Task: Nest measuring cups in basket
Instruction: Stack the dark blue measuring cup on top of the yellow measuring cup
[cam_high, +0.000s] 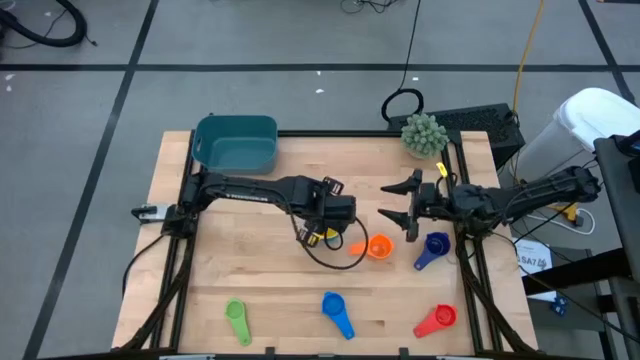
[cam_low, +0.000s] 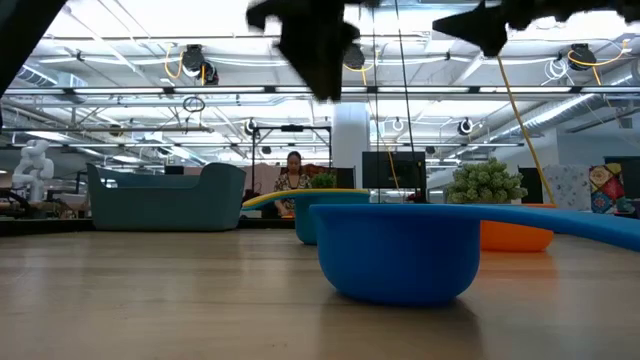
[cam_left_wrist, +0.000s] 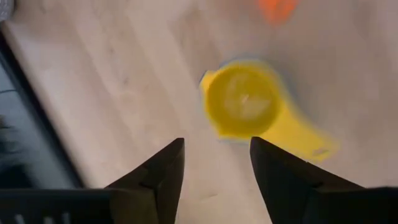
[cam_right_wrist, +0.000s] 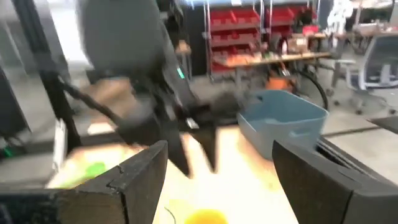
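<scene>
Yellow cup (cam_left_wrist: 244, 102) lying on bench (cam_left_wrist: 124, 81) just ahead of left gripper (cam_left_wrist: 216, 163), its 2 fingers (cam_left_wrist: 163, 169) spread, touching nothing. Right gripper (cam_high: 404, 200) hovering nearby, fingers wide apart, empty. Basket (cam_high: 236, 142) at far-left corner.

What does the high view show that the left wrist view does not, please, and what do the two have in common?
Only the high view shows the basket, the green cup, the blue cup, the red cup, the dark blue cup and the right gripper. Only the left wrist view clearly shows the yellow cup lying free beyond the left gripper, whose fingers are apart. Both show the yellow cup, the orange cup and the wooden table.
</scene>
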